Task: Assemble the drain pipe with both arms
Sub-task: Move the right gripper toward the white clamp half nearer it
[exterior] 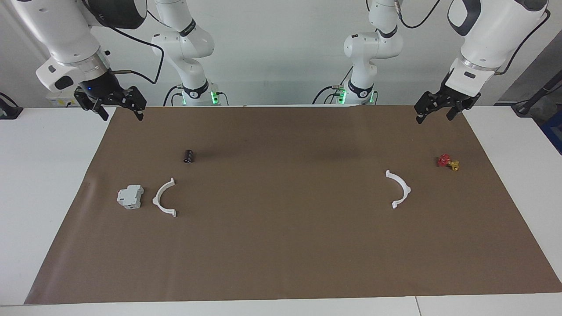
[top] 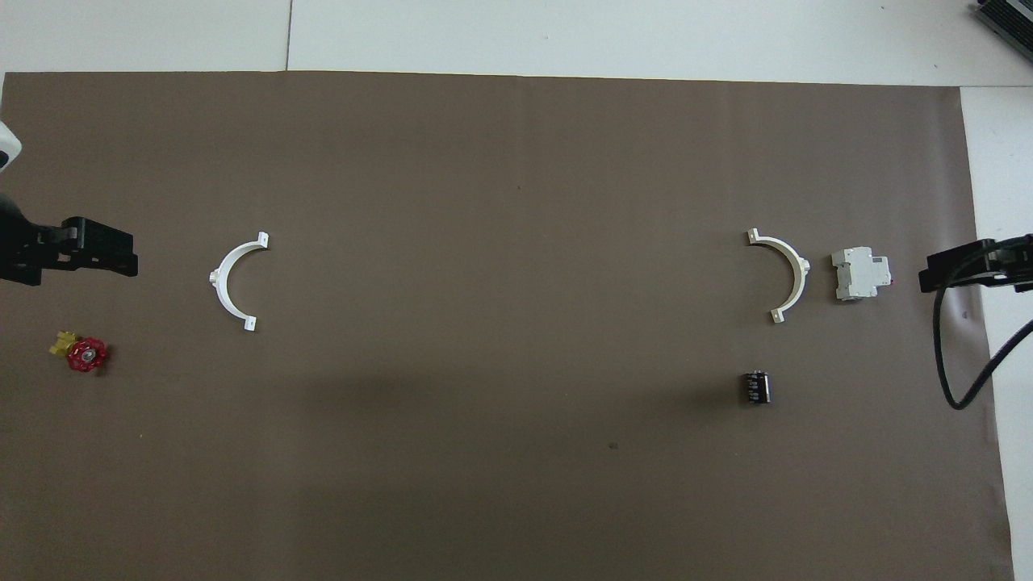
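Note:
Two white half-rings of the drain pipe lie apart on the brown mat point(exterior: 281, 245). One half-ring point(exterior: 157, 199) point(top: 801, 270) lies toward the right arm's end, beside a grey-white block. The other half-ring point(exterior: 407, 188) point(top: 219, 278) lies toward the left arm's end. My right gripper point(exterior: 121, 113) point(top: 936, 276) hangs open and empty over the mat's edge at its own end. My left gripper point(exterior: 434, 116) point(top: 121, 260) hangs open and empty over the mat's edge at its own end. Neither touches anything.
A grey-white boxy block point(exterior: 130, 196) point(top: 861, 273) sits next to the right-end half-ring. A small black cylinder point(exterior: 189, 156) point(top: 756, 386) lies nearer to the robots than that half-ring. A red-and-yellow valve piece point(exterior: 448, 162) point(top: 81, 353) lies at the left arm's end.

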